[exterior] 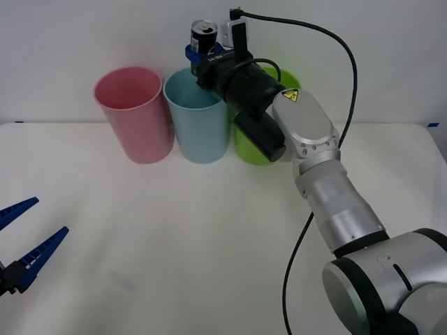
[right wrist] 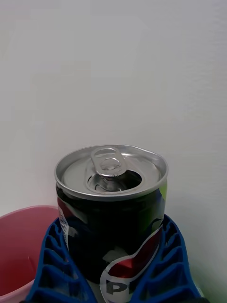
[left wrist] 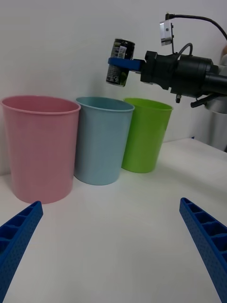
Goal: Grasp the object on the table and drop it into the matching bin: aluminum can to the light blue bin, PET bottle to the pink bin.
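While clamped between blue fingers, aluminum can (exterior: 203,35): raised in the air, above light blue bin (exterior: 200,118).
Right gripper (exterior: 202,54) closed on it; pink bin (exterior: 133,114) beside, lime green cup (exterior: 253,143) opposite; left gripper (exterior: 21,241) spread wide, well above table (exterior: 174,237).

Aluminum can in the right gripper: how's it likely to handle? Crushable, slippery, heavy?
Likely light: the aluminum can has its tab opening punched through, so it is probably empty or partly so. Thin walls may dent if squeezed hard; the right gripper holds it between ribbed blue fingers, which should limit slipping on the glossy label. It sits slightly tilted above the light blue bin, so it may tumble on release.
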{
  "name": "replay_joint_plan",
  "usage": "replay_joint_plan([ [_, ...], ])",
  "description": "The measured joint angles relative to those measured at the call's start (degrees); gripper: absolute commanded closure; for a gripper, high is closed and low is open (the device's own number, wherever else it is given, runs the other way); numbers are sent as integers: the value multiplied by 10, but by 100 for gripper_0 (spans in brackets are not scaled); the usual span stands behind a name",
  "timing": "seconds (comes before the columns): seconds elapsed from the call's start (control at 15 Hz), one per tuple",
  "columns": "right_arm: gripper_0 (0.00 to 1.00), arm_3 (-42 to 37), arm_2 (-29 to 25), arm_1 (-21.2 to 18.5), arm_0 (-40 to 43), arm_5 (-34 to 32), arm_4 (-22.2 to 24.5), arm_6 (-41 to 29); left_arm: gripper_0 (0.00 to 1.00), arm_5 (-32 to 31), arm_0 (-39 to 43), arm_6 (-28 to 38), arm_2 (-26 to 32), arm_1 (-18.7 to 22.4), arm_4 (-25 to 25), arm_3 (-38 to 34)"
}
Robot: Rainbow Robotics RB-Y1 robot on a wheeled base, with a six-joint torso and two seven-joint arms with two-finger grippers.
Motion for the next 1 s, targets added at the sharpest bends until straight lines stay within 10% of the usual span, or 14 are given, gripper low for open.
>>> replay_joint_plan([
  [0.13,88,0,3,0,0,0,0,0,0,0,0,0,0,0,0,0],
  [0.27,4,0,5,0,0,-1,0,1,0,0,0,0,0,0,0,0],
  [1.0,0,-16,3,0,24,-26,-14,10,0,0,0,0,0,0,0,0],
])
